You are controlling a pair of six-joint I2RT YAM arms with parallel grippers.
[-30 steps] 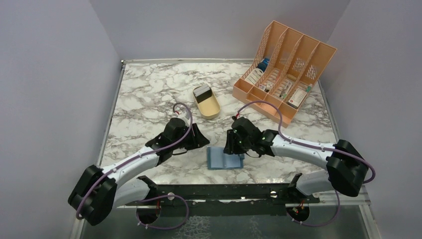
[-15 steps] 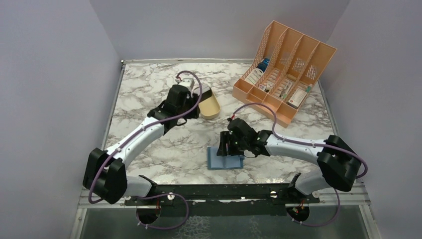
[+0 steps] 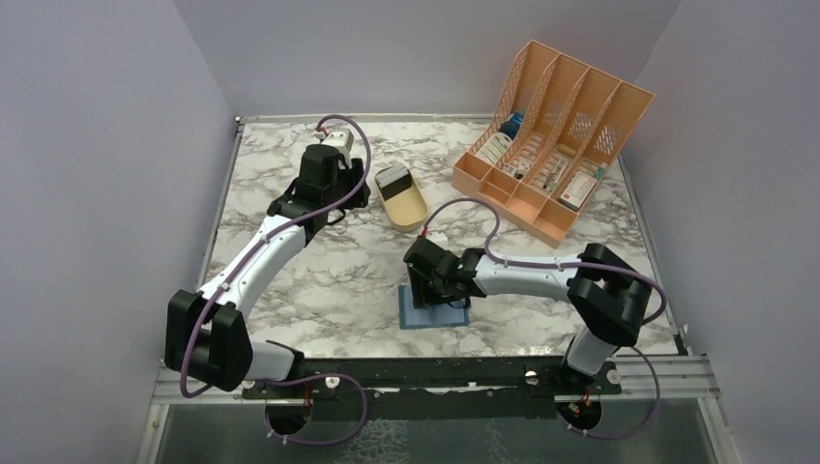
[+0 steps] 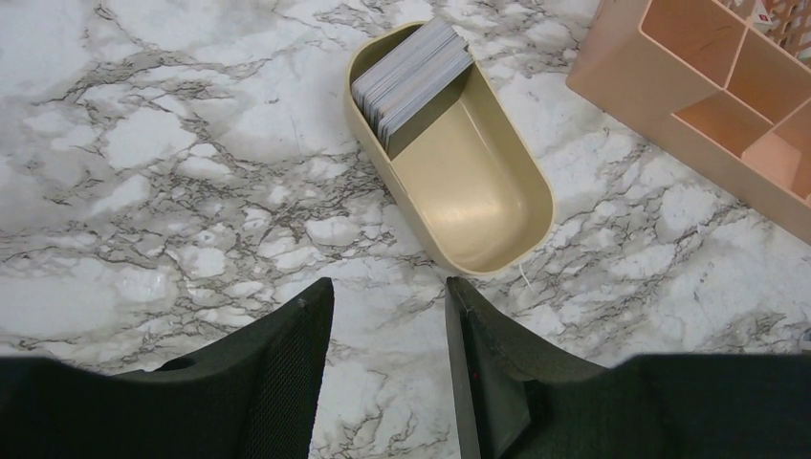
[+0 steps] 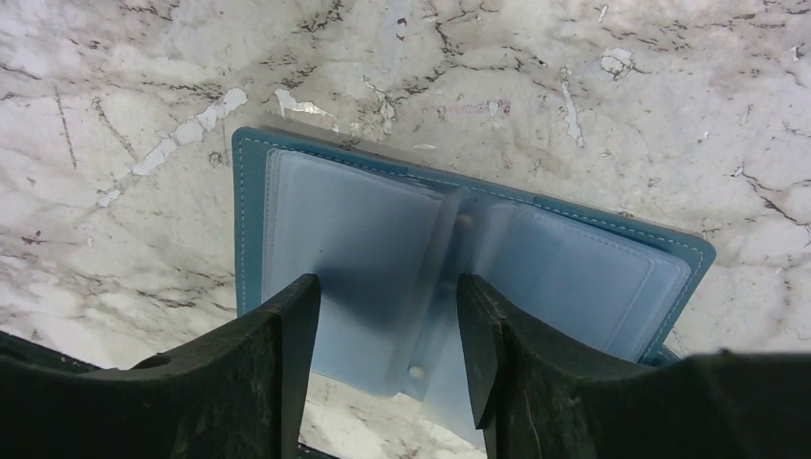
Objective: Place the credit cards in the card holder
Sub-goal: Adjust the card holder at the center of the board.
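Observation:
The card holder (image 3: 432, 311) lies open on the marble near the front edge, pale blue pockets up, teal border around them; it fills the right wrist view (image 5: 383, 239). My right gripper (image 3: 425, 290) hovers just over it, open and empty (image 5: 387, 325), its fingers straddling the centre fold. The credit cards (image 3: 392, 177) stand as a stack at the far end of a tan oval tray (image 3: 407, 210); they show in the left wrist view (image 4: 411, 72) as grey-edged cards. My left gripper (image 3: 334, 205) is open and empty (image 4: 387, 316), to the left of the tray (image 4: 507, 234).
An orange slotted file rack (image 3: 551, 135) holding bottles and boxes stands at the back right; its corner shows in the left wrist view (image 4: 708, 105). Grey walls enclose the marble table (image 3: 290, 164) on three sides. A black rail runs along the front edge.
My left arm swung away from the card holder toward the back left, ending beside the tray. My right gripper slid left, over the card holder's middle.

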